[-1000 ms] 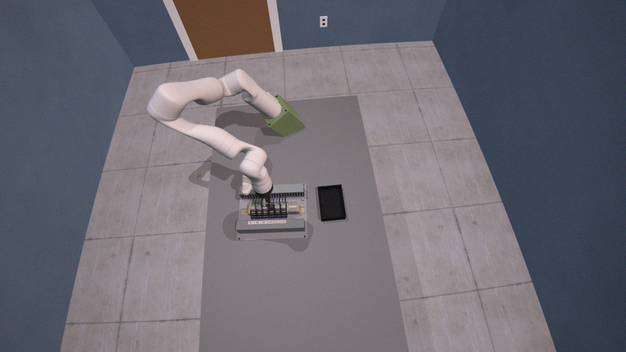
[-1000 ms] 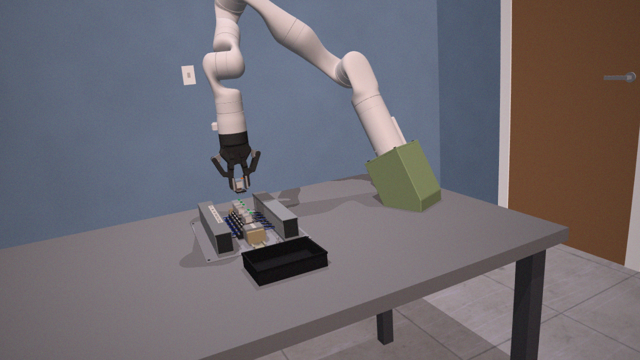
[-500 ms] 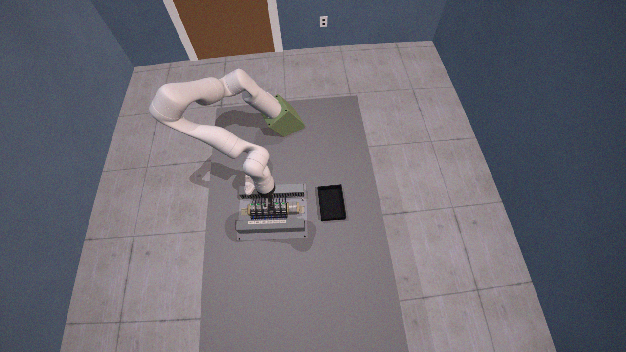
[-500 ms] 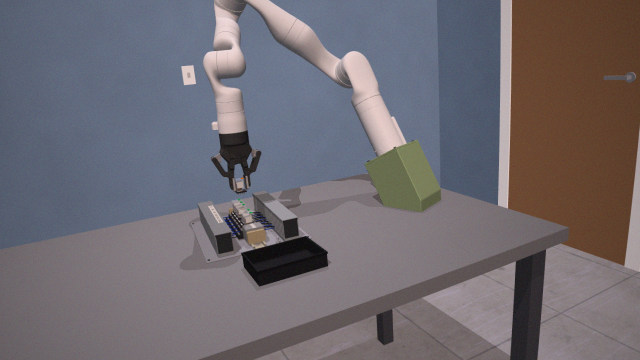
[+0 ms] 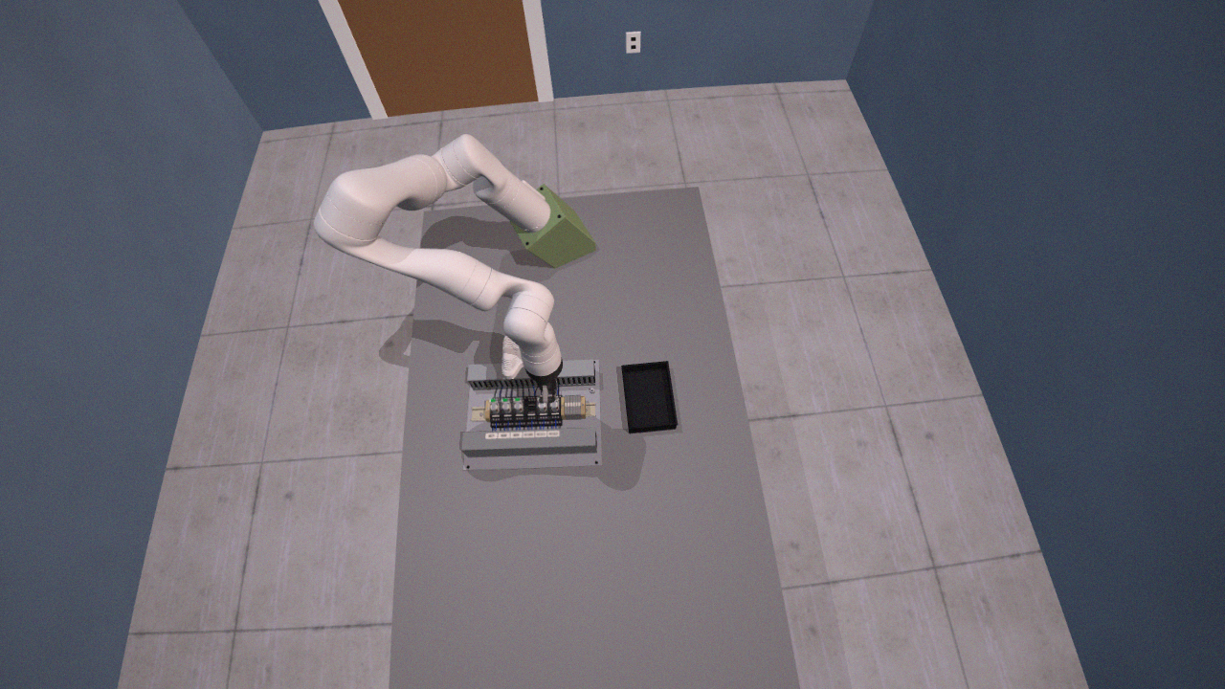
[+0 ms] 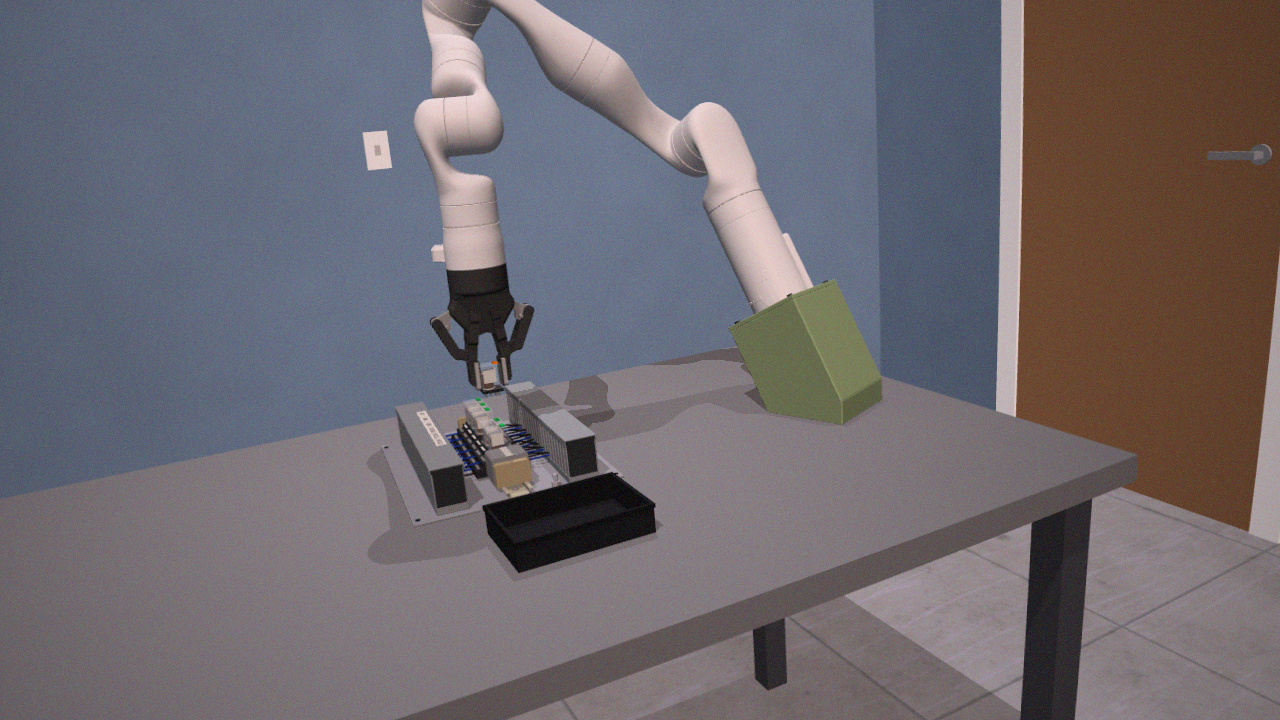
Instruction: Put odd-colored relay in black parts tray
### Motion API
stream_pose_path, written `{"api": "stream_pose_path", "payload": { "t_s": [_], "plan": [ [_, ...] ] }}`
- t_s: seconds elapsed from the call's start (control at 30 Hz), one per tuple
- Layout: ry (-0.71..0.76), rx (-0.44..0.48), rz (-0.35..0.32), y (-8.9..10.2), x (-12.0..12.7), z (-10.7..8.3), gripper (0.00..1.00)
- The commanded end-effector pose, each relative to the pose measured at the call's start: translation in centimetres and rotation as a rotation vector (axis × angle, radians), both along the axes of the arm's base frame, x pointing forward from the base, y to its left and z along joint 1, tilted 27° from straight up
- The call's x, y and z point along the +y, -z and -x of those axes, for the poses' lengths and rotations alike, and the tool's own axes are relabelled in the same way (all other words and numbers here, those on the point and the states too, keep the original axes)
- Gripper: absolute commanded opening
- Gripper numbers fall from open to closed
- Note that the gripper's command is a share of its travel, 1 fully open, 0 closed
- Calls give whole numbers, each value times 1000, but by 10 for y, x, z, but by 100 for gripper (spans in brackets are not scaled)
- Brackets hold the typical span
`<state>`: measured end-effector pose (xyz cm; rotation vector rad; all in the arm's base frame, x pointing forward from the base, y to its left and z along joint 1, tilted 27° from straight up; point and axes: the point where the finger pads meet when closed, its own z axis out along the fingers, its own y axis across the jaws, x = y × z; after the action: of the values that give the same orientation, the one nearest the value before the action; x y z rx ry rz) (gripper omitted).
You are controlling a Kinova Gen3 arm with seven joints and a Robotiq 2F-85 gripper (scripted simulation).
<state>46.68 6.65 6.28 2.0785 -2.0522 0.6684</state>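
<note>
Relay (image 6: 488, 376) in gripper (image 6: 487, 368) above panel (image 6: 429, 440)

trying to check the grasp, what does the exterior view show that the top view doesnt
Only the exterior view shows the black two-finger gripper shut on a small pale relay with an orange button, lifted above the grey relay panel. Only the top view shows the row of relays from above, with the wrist hiding the grasp. Both show the black rectangular parts tray beside the panel.
</note>
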Motion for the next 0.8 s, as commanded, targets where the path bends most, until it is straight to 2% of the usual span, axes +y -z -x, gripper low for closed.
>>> {"api": "stream_pose_path", "payload": {
  "t_s": [0.0,0.1,0.17,0.6,0.77],
  "plan": [
    [-4,5,0,12,27,3,0],
    [-4,5,0,21,47,4,0],
    [-4,5,0,21,47,4,0],
    [-4,5,0,58,128,9,0],
    [-4,5,0,65,142,10,0]
  ]
}}
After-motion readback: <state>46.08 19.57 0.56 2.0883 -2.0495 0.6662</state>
